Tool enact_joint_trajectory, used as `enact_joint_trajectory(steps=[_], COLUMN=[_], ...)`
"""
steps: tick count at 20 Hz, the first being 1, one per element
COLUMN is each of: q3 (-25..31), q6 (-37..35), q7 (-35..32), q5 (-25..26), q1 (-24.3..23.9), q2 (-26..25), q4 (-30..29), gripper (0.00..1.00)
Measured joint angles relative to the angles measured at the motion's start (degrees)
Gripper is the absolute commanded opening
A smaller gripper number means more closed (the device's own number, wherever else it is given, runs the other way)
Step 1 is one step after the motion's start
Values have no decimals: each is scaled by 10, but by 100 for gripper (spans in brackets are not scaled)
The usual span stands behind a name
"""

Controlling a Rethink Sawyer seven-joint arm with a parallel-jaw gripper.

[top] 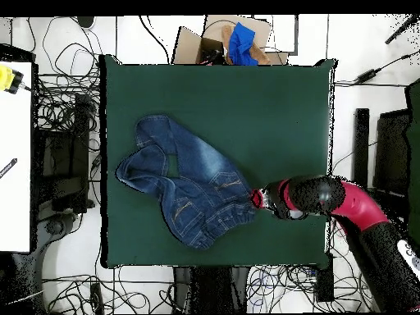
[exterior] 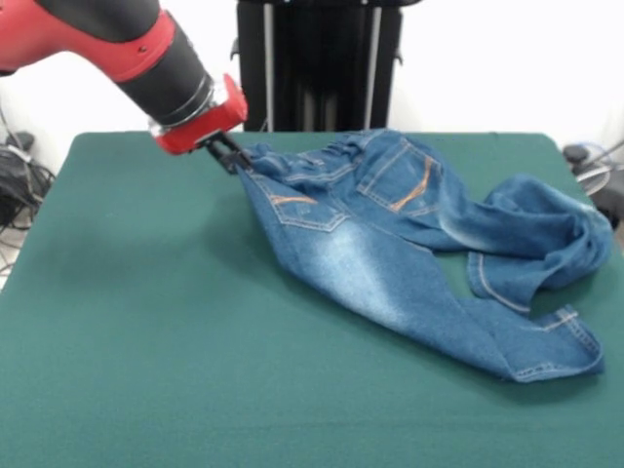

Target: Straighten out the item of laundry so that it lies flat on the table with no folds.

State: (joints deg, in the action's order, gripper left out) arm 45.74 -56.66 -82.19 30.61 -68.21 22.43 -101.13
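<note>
The item of laundry is a small pair of blue denim jeans with orange pocket stitching, lying back-side up on the green table. One leg runs straight toward the near right; the other is folded back on itself at the right. In the overhead view the jeans lie left of centre. My gripper is at the waistband's left corner, shut on the denim there and holding that corner slightly raised. In the overhead view the gripper meets the waistband's right end.
A cardboard box with blue cloth sits beyond the table's top edge in the overhead view. Cables cover the floor around the table. A white desk stands at the left.
</note>
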Motion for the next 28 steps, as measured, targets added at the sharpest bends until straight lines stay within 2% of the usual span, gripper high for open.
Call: enact_joint_trajectory(steps=[6,17,24,28], q3=[0,0,0,0], q6=[-5,-13,-61,-101], q7=[57,65,67,76], q5=[0,0,0,1], q1=[8,15,20,28], q2=[0,19,35,39], q4=[34,46,75,110], gripper=[0,0,0,0])
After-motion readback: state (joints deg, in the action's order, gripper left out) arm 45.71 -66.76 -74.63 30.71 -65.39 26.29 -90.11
